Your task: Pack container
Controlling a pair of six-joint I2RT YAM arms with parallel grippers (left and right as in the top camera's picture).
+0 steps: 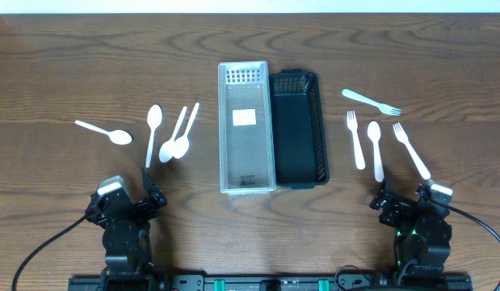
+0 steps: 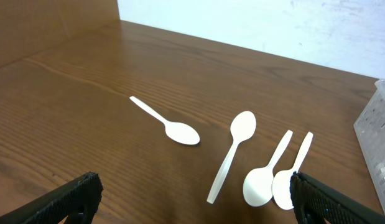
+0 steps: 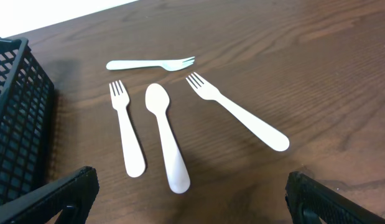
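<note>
A clear plastic container [image 1: 246, 182] and a black mesh container [image 1: 300, 174] stand side by side at the table's middle. Several white spoons lie left of them: one far left [image 1: 112, 133] [image 2: 173, 127], one [image 1: 152, 129] [image 2: 236, 146] and a pair [image 1: 177, 139] [image 2: 270, 177]. Right of the containers lie three forks [image 1: 355, 139] [image 1: 371, 101] [image 1: 411, 149] and a spoon [image 1: 376, 149] [image 3: 166, 137]. My left gripper [image 1: 128, 202] [image 2: 192, 205] is open and empty near the front edge. My right gripper [image 1: 411, 198] [image 3: 189, 199] is open and empty, just short of the spoon's handle.
The clear container holds a white label [image 1: 244, 117]. The black container's mesh wall [image 3: 15, 124] stands at the left of the right wrist view. A white wall [image 2: 273, 25] runs behind the table.
</note>
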